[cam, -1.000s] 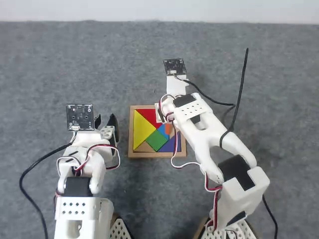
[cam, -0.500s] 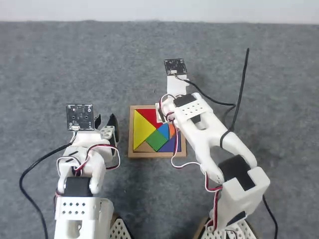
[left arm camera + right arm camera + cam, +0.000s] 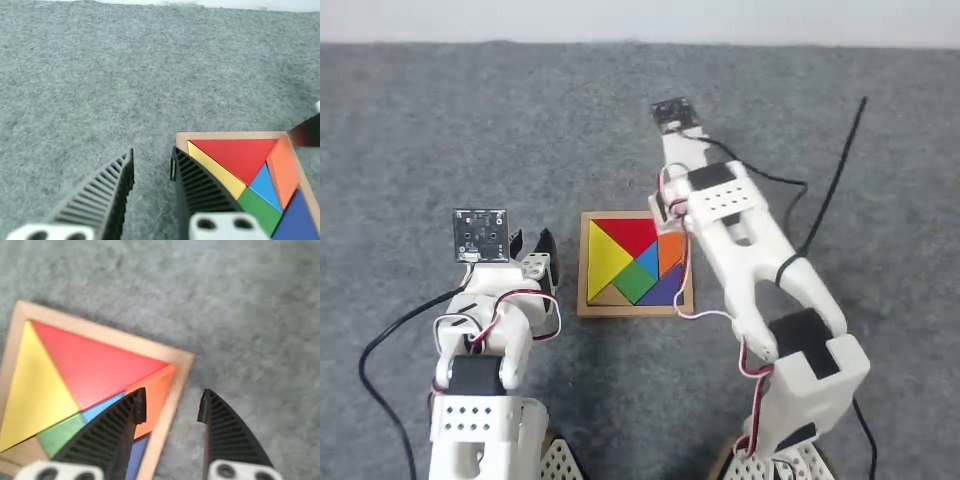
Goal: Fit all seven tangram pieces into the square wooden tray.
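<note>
Plainly, the square wooden tray (image 3: 583, 270) lies flat on the grey carpet (image 3: 440, 120) between the arms. It holds a red triangle (image 3: 632, 235), a yellow triangle (image 3: 603, 262) and an orange piece (image 3: 670, 255), among others (its near-left corner looks like bare wood). The right hand (image 3: 171, 402) hovers over the tray's far-right corner, fingers apart and empty. The left hand (image 3: 151, 162) sits just beside the tray's left edge, likewise parted and empty.

Tangram pieces (image 3: 625, 255) in tray (image 3: 583, 272), tray on carpet (image 3: 440, 120)
</note>
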Controlling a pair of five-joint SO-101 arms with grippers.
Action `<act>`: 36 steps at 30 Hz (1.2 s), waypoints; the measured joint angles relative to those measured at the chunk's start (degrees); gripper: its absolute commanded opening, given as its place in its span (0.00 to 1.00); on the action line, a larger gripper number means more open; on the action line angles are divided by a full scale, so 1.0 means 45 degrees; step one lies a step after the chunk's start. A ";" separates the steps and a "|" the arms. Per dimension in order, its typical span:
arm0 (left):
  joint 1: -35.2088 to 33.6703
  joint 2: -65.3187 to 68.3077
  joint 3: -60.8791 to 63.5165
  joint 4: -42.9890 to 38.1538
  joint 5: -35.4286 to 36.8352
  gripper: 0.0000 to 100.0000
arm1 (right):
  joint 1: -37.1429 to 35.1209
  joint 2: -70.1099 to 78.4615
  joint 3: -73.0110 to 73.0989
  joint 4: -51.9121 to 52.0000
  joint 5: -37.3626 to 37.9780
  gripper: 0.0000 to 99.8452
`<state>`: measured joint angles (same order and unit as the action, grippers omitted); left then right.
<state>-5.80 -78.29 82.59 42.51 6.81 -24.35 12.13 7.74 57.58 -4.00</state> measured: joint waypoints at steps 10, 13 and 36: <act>0.0000 0.0000 0.0000 0.0000 0.0000 0.12 | -0.0293 0.0000 0.0840 -0.2344 0.0078 0.01; 0.0000 0.0000 0.0000 0.0000 0.0000 0.12 | -0.0430 0.0000 0.1524 -0.3223 0.0332 0.01; 0.0000 0.0000 0.0000 0.0000 0.0000 0.08 | -0.0684 -0.1426 0.3419 -0.3009 0.1387 0.01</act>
<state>-5.80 -78.29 82.59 42.51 6.81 -27.43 5.71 23.12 44.04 2.24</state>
